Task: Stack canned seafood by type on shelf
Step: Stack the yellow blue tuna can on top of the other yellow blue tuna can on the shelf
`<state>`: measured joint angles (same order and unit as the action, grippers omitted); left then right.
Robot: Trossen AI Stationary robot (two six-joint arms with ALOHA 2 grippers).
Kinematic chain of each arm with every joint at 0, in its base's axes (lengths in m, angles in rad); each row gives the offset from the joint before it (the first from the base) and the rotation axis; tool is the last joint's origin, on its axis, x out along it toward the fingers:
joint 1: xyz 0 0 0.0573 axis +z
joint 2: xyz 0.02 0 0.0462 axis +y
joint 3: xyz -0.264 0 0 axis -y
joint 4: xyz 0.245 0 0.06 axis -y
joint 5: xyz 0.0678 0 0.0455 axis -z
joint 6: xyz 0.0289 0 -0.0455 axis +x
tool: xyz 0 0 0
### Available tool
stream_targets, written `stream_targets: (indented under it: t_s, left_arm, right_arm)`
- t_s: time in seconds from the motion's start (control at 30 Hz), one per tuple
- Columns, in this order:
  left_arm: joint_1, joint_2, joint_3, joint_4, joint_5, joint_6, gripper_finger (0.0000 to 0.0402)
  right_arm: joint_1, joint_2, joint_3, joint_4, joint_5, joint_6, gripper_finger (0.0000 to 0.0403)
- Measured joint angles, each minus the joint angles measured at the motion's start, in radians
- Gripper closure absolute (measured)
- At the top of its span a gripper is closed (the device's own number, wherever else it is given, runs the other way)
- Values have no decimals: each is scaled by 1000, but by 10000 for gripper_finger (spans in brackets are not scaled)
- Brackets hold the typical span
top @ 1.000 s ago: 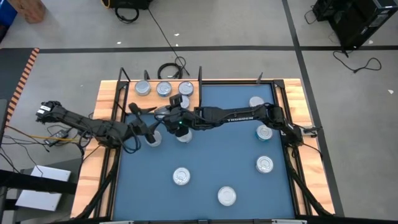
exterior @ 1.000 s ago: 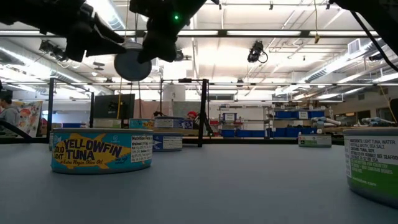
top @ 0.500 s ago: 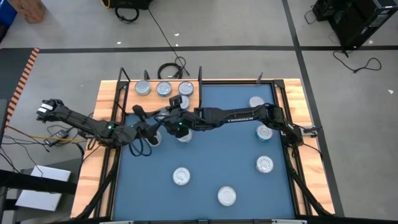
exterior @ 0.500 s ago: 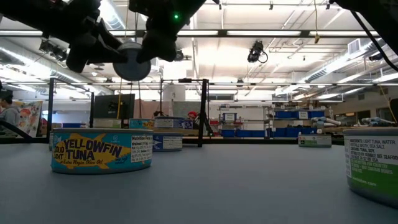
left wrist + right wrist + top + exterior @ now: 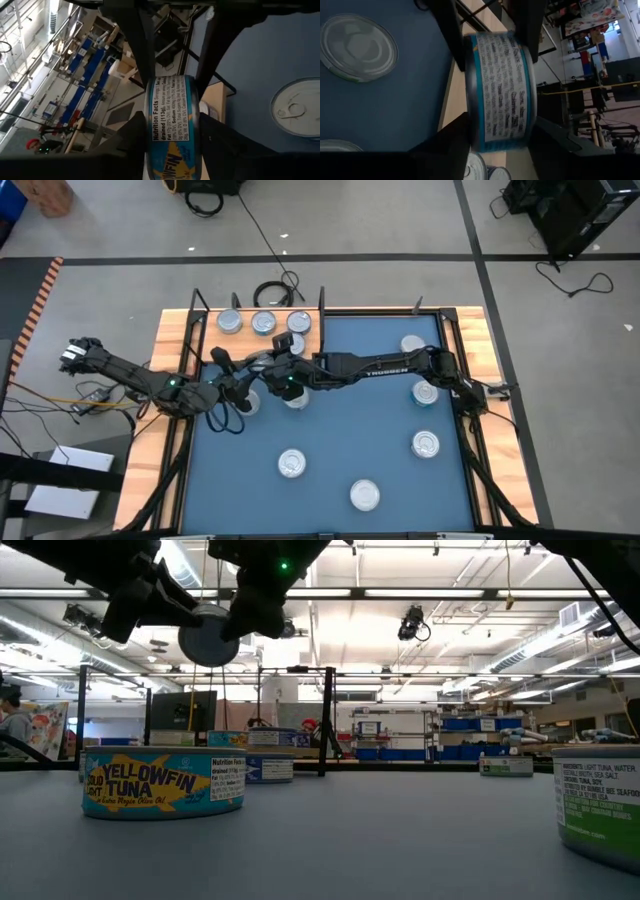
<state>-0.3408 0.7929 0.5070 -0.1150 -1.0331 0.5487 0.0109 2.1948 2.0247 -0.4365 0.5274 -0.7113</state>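
Both pincers are meeting above the blue mat (image 5: 330, 430) near the bench's back-left area, just in front of the shelf (image 5: 262, 322). Left pincer (image 5: 243, 383) is clamping a yellowfin tin (image 5: 171, 125) on edge across its flat faces. Right pincer (image 5: 285, 373) is opening around the same tin, blue-banded label showing. In the low view one lifted tin (image 5: 208, 642) is hanging face-on, clear of the mat. Three tins (image 5: 264, 323) are sitting in a row on the shelf. Loose tins are lying flat across the mat, e.g. front centre (image 5: 364, 495) and right edge (image 5: 425, 444)
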Motion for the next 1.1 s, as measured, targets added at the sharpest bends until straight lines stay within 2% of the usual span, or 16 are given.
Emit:
stream_targets:
  t_s: [0.23, 0.43, 0.57, 0.77, 0.97, 1.1]
  left_arm:
    - [19, 0, 20, -51, -5, 1, 248]
    - [106, 4, 22, -100, -18, 3, 248]
    - [179, 8, 22, -126, 17, 6, 248]
    - [283, 47, 40, -119, 51, 67, 248]
    - [377, 172, 104, -114, 52, 111, 248]
    - [438, 261, 123, -59, 52, 123, 248]
  right_arm:
    - [14, -1, 0, -4, 37, 1, 171]
    - [50, -41, 0, -106, 81, 49, 171]
    - [75, -66, 0, -251, 77, 165, 220]
    - [91, -71, -7, -399, -41, 346, 380]
    - [127, -75, -108, -353, -55, 408, 394]
    - [163, -122, -234, -242, -50, 437, 397]
